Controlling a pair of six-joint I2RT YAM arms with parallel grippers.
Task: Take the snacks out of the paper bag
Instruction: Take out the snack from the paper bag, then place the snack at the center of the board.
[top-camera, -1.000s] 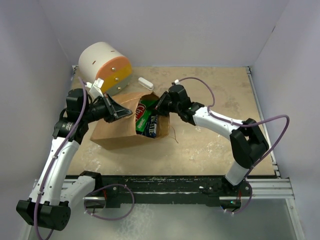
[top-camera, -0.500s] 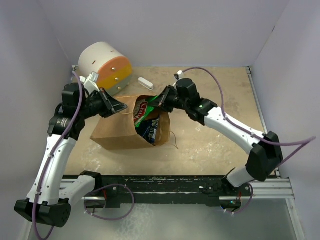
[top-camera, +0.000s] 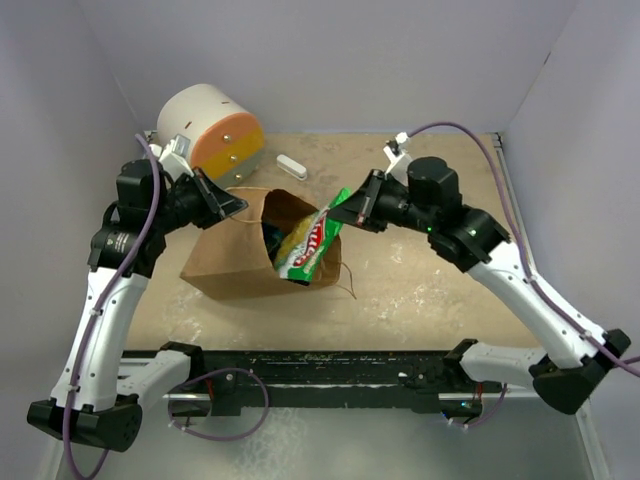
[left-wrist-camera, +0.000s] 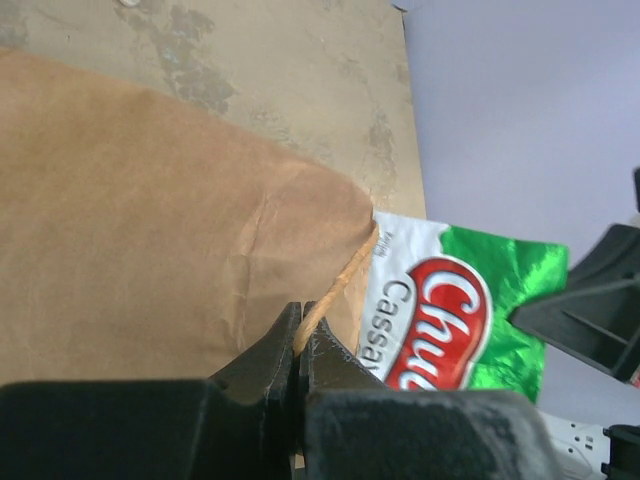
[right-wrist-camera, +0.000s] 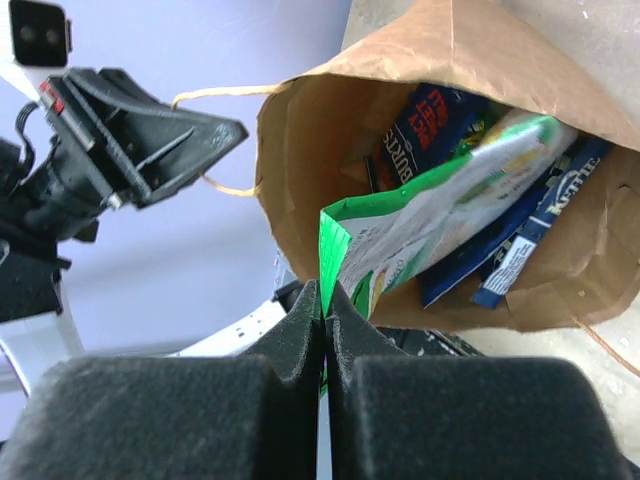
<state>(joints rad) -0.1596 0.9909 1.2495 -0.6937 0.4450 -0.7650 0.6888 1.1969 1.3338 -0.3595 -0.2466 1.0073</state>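
Pale lilac walls (top-camera: 330, 60) on three sides of a mottled tan table (top-camera: 430, 290). Left of centre, toward 9 o'clock in the top view: the paper bag (top-camera: 230, 265), brown kraft, creased, lying on its side with the rectangular mouth turned to 3 o'clock. Half out of that mouth, slanting up toward 1 o'clock: the green chip bag (top-camera: 312, 245), shiny foil, white panel with a red oval logo. Deeper inside, in the right wrist view: a dark blue packet (right-wrist-camera: 432, 118) with red lettering too small to read, and a blue-white pouch (right-wrist-camera: 540, 225).

Left arm (top-camera: 100, 320) bent up from its base at 7 o'clock, elbow high, left gripper (top-camera: 232, 205) pressed together on the bag's thin twisted handle (left-wrist-camera: 340, 285) at the upper rim. Right arm (top-camera: 520, 290) stretched from 5 o'clock in a long arc, right gripper (top-camera: 345, 213) clamped tight on the chip bag's top edge.

Readable on the chip bag: "Chu" in white on red, "Cassa" in grey beside it, the rest cut off.

At 11 o'clock, a white-and-orange cylinder (top-camera: 205, 130); near it toward 3 o'clock, a small white bar (top-camera: 291, 166).
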